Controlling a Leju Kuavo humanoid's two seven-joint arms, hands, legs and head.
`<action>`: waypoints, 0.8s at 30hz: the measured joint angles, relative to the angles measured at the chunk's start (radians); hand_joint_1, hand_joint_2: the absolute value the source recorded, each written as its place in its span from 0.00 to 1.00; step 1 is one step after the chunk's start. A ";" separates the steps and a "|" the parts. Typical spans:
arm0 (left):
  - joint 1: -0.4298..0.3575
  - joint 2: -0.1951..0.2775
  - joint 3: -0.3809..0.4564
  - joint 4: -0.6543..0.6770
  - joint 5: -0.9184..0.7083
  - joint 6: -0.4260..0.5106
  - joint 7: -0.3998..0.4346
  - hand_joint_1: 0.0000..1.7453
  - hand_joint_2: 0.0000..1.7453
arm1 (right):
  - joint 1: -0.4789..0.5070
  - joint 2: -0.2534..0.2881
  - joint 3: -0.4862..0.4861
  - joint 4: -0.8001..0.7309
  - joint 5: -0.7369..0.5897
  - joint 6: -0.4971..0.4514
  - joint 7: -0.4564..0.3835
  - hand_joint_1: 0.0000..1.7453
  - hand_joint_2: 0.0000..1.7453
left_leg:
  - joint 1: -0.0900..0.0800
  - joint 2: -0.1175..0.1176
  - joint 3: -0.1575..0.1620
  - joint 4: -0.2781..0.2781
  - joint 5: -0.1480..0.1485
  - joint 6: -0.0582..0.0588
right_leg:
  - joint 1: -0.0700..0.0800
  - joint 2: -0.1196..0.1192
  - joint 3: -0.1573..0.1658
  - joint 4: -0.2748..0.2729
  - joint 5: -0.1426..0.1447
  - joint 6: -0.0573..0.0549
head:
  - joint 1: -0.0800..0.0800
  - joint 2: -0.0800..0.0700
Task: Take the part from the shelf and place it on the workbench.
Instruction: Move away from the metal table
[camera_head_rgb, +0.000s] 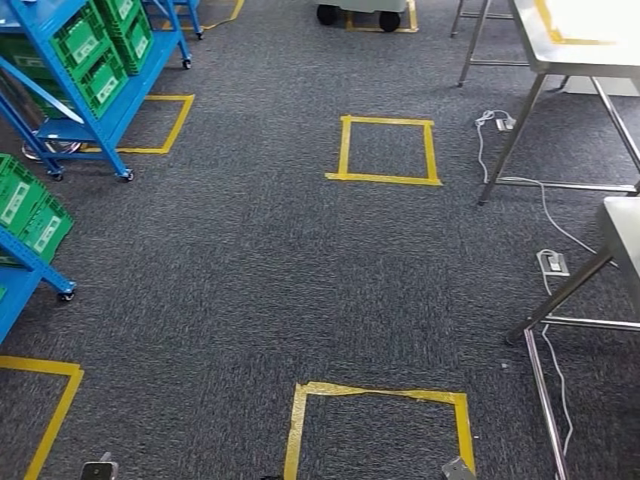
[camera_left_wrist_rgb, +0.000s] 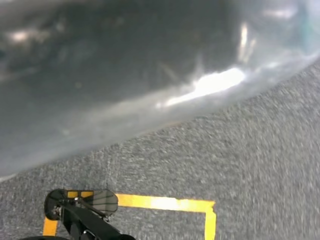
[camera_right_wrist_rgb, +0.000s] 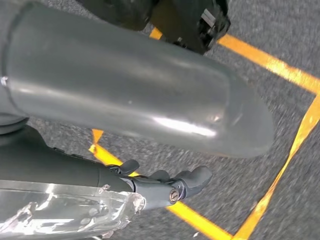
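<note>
A blue wheeled shelf (camera_head_rgb: 113, 112) stands at the far left with green crates (camera_head_rgb: 90, 55) on its slanted tiers; what lies inside them is too small to tell. Steel workbenches (camera_head_rgb: 581, 55) stand at the far right. My left hand (camera_head_rgb: 100, 468) just peeks in at the bottom edge; in the left wrist view its dark fingers show at the bottom, below a blurred grey surface (camera_left_wrist_rgb: 113, 75). My right hand (camera_head_rgb: 456, 468) hangs low at the bottom right. In the right wrist view its thick thumb (camera_right_wrist_rgb: 151, 95) and dark fingers (camera_right_wrist_rgb: 177, 187) stretch out straight above the carpet, holding nothing.
A second blue shelf (camera_head_rgb: 23, 270) with green crates (camera_head_rgb: 30, 210) stands closer at the left edge. Another steel bench (camera_head_rgb: 623, 225) is at the right. Yellow tape squares (camera_head_rgb: 385, 150) (camera_head_rgb: 377, 395) mark the grey carpet. White cables (camera_head_rgb: 543, 200) and a floor socket (camera_head_rgb: 555, 262) lie beside the bench legs.
</note>
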 joint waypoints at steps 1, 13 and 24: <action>0.000 0.000 0.000 0.000 0.000 0.000 0.000 0.00 0.00 | -0.001 0.000 0.000 0.000 0.000 0.000 0.000 0.00 0.00 | 0.003 0.015 0.035 -0.063 0.033 -0.004 | -0.001 -0.013 0.002 0.001 -0.002 0.004 | 0.000 0.000; 0.001 -0.003 -0.004 -0.008 0.000 0.000 0.000 0.00 0.00 | 0.000 0.000 0.001 0.001 0.000 0.000 0.000 0.00 0.00 | -0.005 -0.014 0.124 -0.237 0.087 0.051 | -0.002 0.056 -0.117 0.300 -0.164 0.045 | 0.016 0.000; 0.021 -0.003 0.015 -0.033 0.016 -0.034 0.048 0.00 0.00 | -0.024 0.005 0.019 0.004 0.013 0.015 0.008 0.00 0.00 | -0.004 -0.081 0.099 -0.210 0.074 0.018 | 0.000 0.093 -0.012 0.019 -0.006 0.008 | 0.011 0.000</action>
